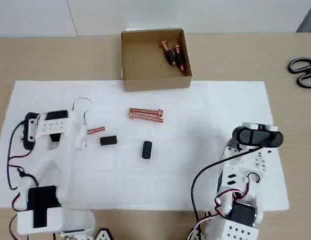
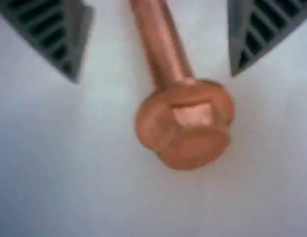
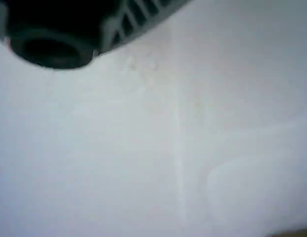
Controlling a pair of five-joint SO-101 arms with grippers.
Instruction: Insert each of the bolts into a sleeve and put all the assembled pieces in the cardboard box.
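My left gripper [image 2: 154, 73] is open and low over the white mat, a grey finger [image 2: 54, 34] on each side of a copper bolt [image 2: 185, 123] without touching it. That bolt [image 1: 96, 130] lies just left of a black sleeve [image 1: 108, 140]. A second sleeve [image 1: 146, 149] sits mid-mat, and two more bolts [image 1: 145, 114] lie side by side behind it. The cardboard box [image 1: 130, 60] at the back holds two assembled pieces [image 1: 173, 55]. My right gripper [image 3: 69, 34] hangs over bare mat at the right, apparently shut on a black sleeve [image 3: 49, 49] beside its ribbed finger [image 3: 138, 19].
The white mat [image 1: 210, 110] covers most of the wooden table. Scissors [image 1: 303, 72] lie at the far right edge. The right arm's base and cables [image 1: 235, 210] stand at the front right, the left arm's base [image 1: 45, 210] at the front left.
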